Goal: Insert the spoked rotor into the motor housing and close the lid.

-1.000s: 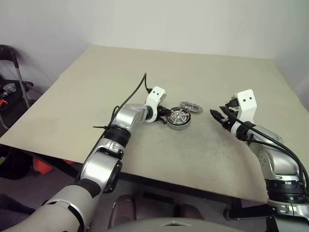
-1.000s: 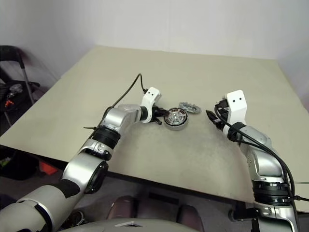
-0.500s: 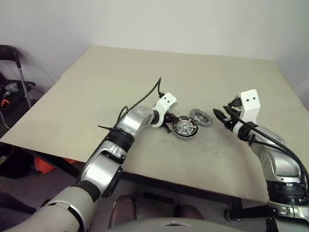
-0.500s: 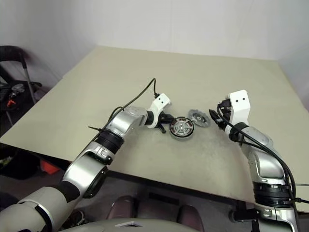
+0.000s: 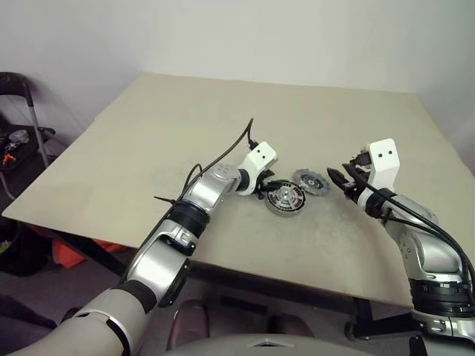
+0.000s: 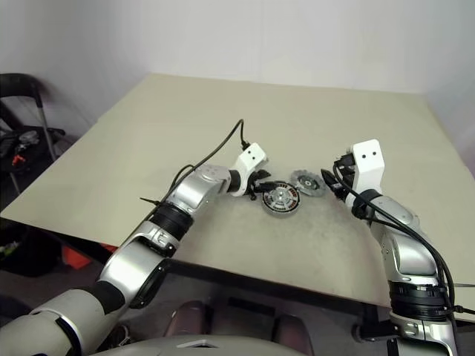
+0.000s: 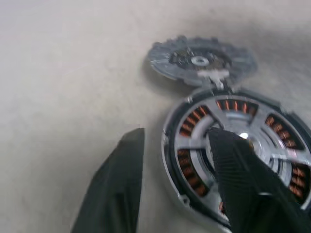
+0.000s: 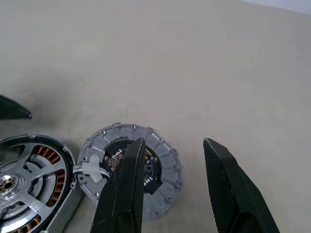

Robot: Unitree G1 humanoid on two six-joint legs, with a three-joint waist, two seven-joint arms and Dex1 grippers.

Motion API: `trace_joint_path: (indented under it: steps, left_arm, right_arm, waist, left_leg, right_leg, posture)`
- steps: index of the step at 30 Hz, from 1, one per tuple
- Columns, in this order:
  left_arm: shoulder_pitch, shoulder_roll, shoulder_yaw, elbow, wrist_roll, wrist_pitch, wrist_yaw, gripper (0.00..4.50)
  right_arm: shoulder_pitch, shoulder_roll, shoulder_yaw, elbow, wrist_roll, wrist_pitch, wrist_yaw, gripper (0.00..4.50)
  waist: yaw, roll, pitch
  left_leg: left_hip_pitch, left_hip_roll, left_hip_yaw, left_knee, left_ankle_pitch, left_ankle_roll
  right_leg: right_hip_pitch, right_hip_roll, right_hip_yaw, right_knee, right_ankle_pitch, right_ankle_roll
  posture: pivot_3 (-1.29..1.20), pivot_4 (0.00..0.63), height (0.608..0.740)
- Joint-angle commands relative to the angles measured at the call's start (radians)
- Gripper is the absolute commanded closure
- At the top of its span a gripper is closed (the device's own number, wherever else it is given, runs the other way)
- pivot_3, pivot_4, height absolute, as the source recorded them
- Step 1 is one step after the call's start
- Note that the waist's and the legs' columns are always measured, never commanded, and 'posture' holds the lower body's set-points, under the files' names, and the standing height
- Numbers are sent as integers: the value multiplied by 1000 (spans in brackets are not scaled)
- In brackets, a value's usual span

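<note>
The table (image 5: 148, 133) runs bare and wide on the left side, with open surface from its left edge up to the left arm and clear room behind the parts toward the far wall. The left gripper (image 5: 269, 189) sits at the near-left rim of the motor housing (image 5: 286, 199); its 2 black fingers (image 7: 116, 189) stand parted, 1 on the bare table just outside the rim and 1 over the housing's face, pinching nothing that can be made out. The spoked rotor (image 7: 238, 160) lies seated inside the housing, silver spokes over the copper-brown windings. Just beyond and to the right, the lid (image 5: 311, 182) lies flat on the table, its edge touching or nearly touching the housing, a short pale wire between them. The right gripper (image 5: 338, 178) hovers just right of the lid, its 2 fingers (image 8: 121, 189) moderately apart and empty, with the lid seen past their tips. To the right of that arm the table stays free up to its right edge, and a broad open strip lies between the parts and the near edge.

Against 1 second ago, the housing and lid both lie farther to the right, closer to the right gripper; the left gripper has followed them and its fingers have spread from a tight pinch. The right gripper has held its place.
</note>
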Motion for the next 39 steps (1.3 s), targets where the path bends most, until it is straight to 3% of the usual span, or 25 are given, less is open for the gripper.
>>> trace_joint_path:
  steps: [1,6,11,17,21,27,39]
  left_arm:
    - [-21,15,39,-19,-6,-39,21,2500]
    - [3,66,82,-73,-27,-53,14,2500]
    - [69,142,111,-193,-59,-48,-28,2500]
    - [150,184,134,-316,-107,-66,-61,2500]
    - [216,205,168,-454,-206,42,-100,2500]
    - [242,206,177,-501,-214,75,-42,2500]
    - [256,222,179,-513,-216,85,-8,2500]
  right_arm:
    - [-20,-7,-24,-44,8,-28,12,2405]
    - [-3,-86,-15,-88,8,-69,124,2405]
    - [68,-389,107,-118,-102,-268,461,2405]
    - [-39,-541,206,10,-182,-467,675,2405]
    - [-250,-514,390,177,-306,-638,829,2405]
    - [-334,-428,495,311,-390,-760,873,2405]
    - [-389,-345,525,400,-457,-840,865,2405]
  waist:
    - [-2,0,0]
    - [-2,0,0]
    - [2,0,0]
    - [-1,-1,1]
    - [-23,-1,1]
    - [-27,-1,1]
    - [-30,-1,1]
  left_leg:
    - [0,0,0,0,0,0]
    - [1,0,0,0,1,0]
    - [0,1,0,-1,0,1]
    - [0,1,0,1,-3,6]
    - [1,2,1,2,-2,7]
    - [-1,2,1,3,0,10]
    - [-7,3,1,16,-5,16]
  right_leg:
    - [0,0,0,0,0,0]
    - [0,0,0,0,1,-1]
    - [0,0,0,-1,0,0]
    - [0,0,0,0,0,-1]
    - [0,1,-1,2,1,-2]
    - [0,0,-2,2,2,-3]
    - [-2,0,-2,5,2,-4]
  posture:
    - [0,0,740]
    - [0,0,740]
    - [0,0,740]
    - [0,0,740]
    - [0,0,740]
    - [0,0,740]
    - [0,0,740]
